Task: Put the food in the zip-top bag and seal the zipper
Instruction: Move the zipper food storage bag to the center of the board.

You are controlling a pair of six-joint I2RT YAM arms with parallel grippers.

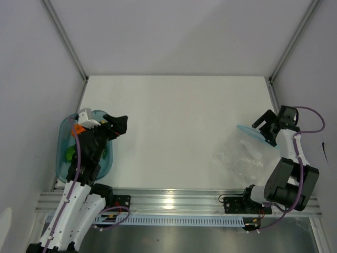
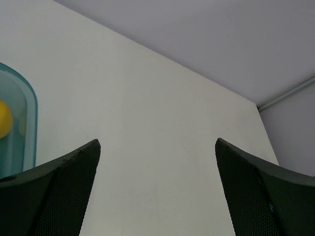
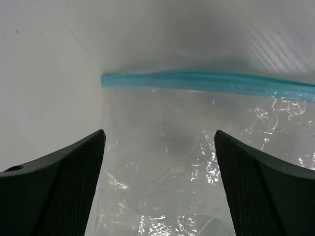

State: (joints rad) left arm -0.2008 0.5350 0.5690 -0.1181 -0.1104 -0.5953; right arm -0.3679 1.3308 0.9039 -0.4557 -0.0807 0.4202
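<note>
The clear crinkly zip-top bag point(image 1: 241, 156) lies flat at the right of the table, its light blue zipper point(image 1: 249, 131) along the far edge. My right gripper point(image 1: 266, 127) hovers open over that mouth end. In the right wrist view the zipper point(image 3: 206, 81) runs across ahead of the right gripper point(image 3: 160, 133), with bag film point(image 3: 172, 167) under the spread fingers. The food lies in the teal tray point(image 1: 62, 158): an orange fruit point(image 1: 78, 128) and a green one point(image 1: 70, 153) show beside my left arm. My left gripper point(image 1: 119, 124) is open and empty; a yellow piece point(image 2: 4, 119) shows in its view.
The teal tray's rim point(image 2: 32, 101) sits at the left edge of the left wrist view, with the left gripper point(image 2: 157, 142) over bare white table. White enclosure walls close the table at the back and both sides. An aluminium rail point(image 1: 174, 200) runs along the near edge.
</note>
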